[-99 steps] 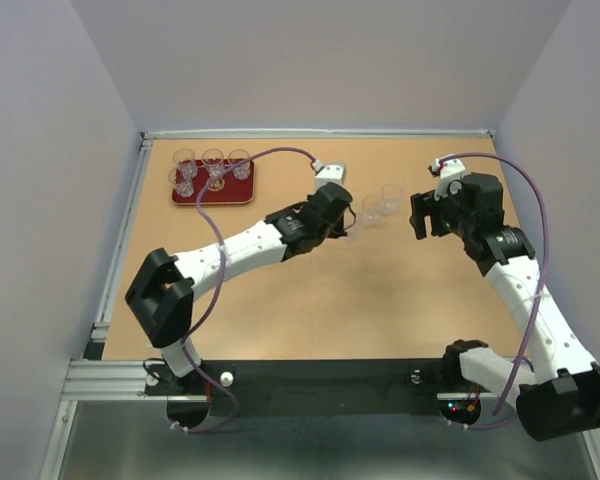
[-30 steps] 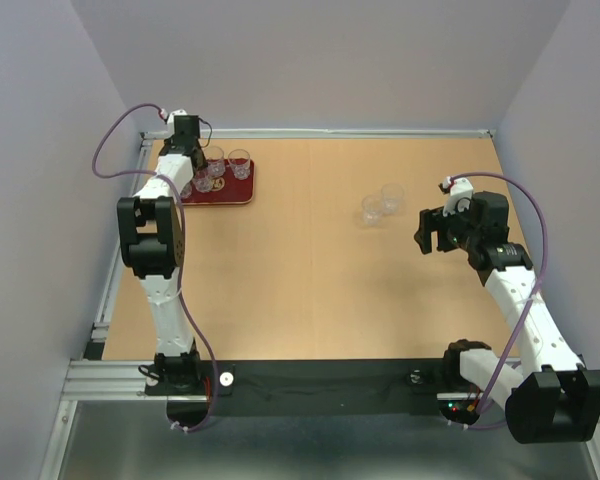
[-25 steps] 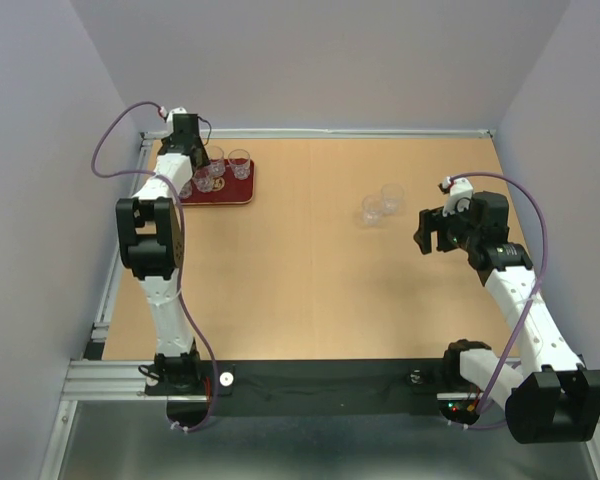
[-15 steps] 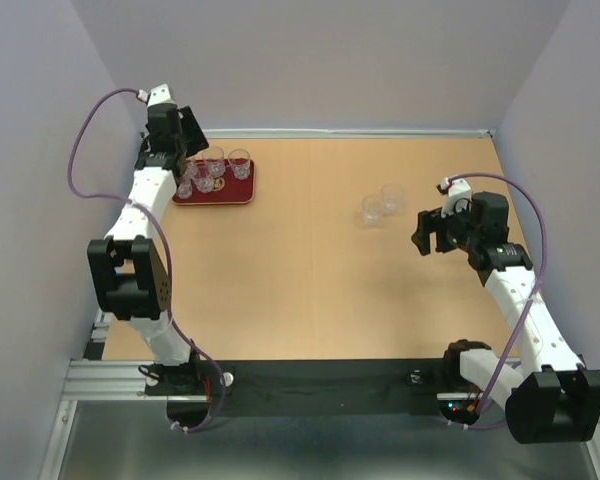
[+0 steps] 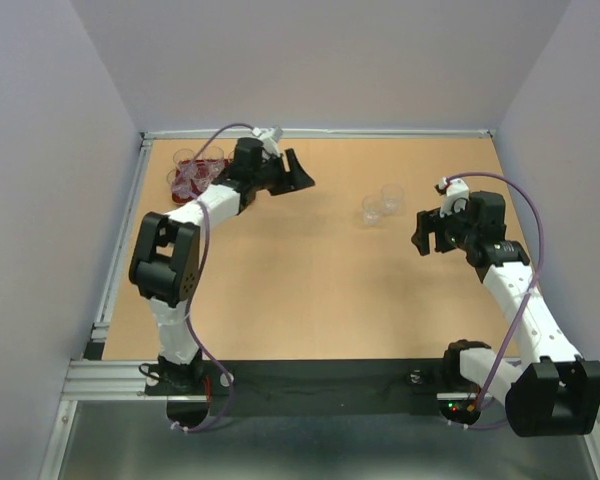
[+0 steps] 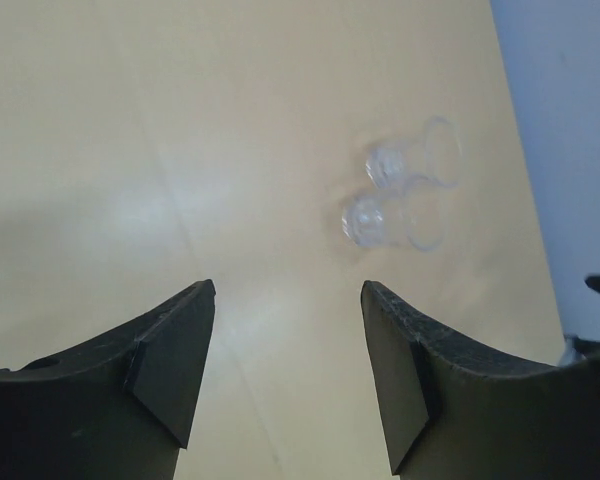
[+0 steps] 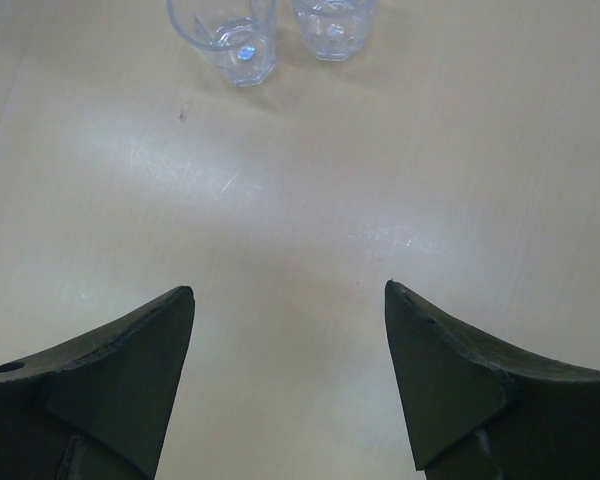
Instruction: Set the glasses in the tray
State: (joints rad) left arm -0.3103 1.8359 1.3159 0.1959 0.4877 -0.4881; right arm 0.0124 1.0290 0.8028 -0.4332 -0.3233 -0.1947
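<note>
Several glasses (image 5: 185, 160) are seen in the tray (image 5: 192, 190) at the far left of the desk (image 5: 310, 290), partly covered by the left arm (image 5: 215, 200). Two more are stood side by side on the desk, right of centre. The left hand (image 5: 302, 175) is held released and empty between tray and pair. The right hand (image 5: 418, 232), just right of the pair, is likewise released, with nothing grasped.

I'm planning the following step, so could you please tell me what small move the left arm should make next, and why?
Probably advance the left claw toward the nearer glass: the claw is open and empty, and that glass and the other glass both stand on the table ahead of it.
</note>
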